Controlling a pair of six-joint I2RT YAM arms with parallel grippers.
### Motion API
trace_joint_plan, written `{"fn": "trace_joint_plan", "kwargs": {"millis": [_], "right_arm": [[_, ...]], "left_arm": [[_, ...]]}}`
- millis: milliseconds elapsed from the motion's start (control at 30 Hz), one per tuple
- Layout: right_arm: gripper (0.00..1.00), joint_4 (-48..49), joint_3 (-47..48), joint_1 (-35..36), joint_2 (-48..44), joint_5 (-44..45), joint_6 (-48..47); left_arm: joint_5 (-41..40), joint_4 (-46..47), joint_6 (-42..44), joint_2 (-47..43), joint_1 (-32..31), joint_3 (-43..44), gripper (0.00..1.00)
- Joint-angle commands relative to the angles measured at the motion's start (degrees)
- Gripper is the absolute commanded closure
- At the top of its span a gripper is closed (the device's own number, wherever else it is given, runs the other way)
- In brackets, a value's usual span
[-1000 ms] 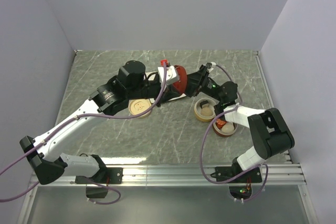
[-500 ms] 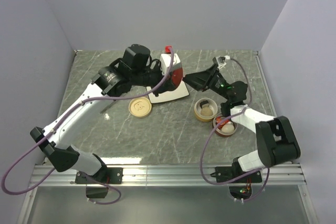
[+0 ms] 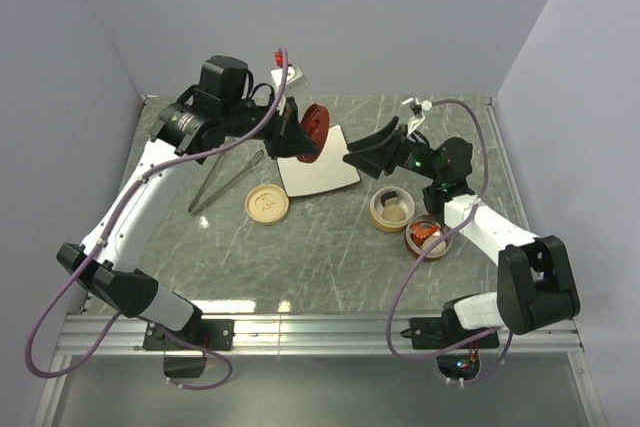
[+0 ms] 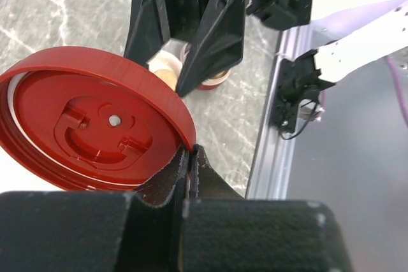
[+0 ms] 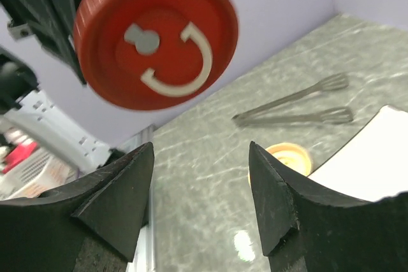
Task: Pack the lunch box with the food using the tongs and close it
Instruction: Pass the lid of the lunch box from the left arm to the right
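My left gripper (image 3: 302, 139) is raised over the back of the table, shut on the rim of a red lunch box lid (image 3: 315, 127), which it holds on edge. In the left wrist view its jaws (image 4: 191, 152) pinch the lid (image 4: 95, 125) at the rim. My right gripper (image 3: 372, 150) hangs open and empty, facing the lid (image 5: 156, 36) from the right. The silver tongs (image 3: 228, 179) lie untouched on the table at the left. A beige lunch box tier (image 3: 390, 210) holds a dark sushi roll (image 3: 394, 197). A red tier (image 3: 428, 240) holds a red-orange shrimp (image 3: 431, 233).
A white square plate (image 3: 318, 174) lies under the two grippers, with nothing on it that I can see. A beige lid (image 3: 267, 203) rests flat in front of the plate's left corner. Purple walls close in the table on three sides.
The left arm has moved the red lid a little back and to the left. The right gripper has stayed about where it was, still open.
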Motion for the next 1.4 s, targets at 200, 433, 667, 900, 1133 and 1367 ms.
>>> {"fn": "trace_joint_plan", "kwargs": {"millis": [200, 433, 667, 900, 1133, 1367], "right_arm": [[0.28, 31.0, 3.1, 3.0, 9.8, 1.1, 43.4], [0.32, 39.7, 5.5, 6.0, 15.3, 10.0, 59.6], [0.37, 45.3, 9.7, 8.7, 21.2, 14.4, 65.0], [0.39, 45.3, 14.7, 11.2, 24.8, 14.1, 65.7], [0.41, 45.3, 17.0, 11.8, 26.6, 14.5, 67.1], [0.43, 45.4, 17.2, 12.5, 26.3, 14.6, 68.7]], "left_arm": [[3.7, 4.0, -1.6, -2.2, 1.3, 1.0, 1.0], [3.1, 4.7, -1.6, -3.5, 1.3, 0.0, 1.0], [7.2, 7.7, -6.6, -3.8, 3.2, -0.9, 1.0], [9.3, 9.6, -9.8, -3.3, 6.8, -2.6, 1.0], [10.9, 12.9, -12.0, -4.5, 7.9, -6.3, 1.0], [11.4, 14.8, -13.9, -4.5, 9.0, -7.5, 1.0]]}}
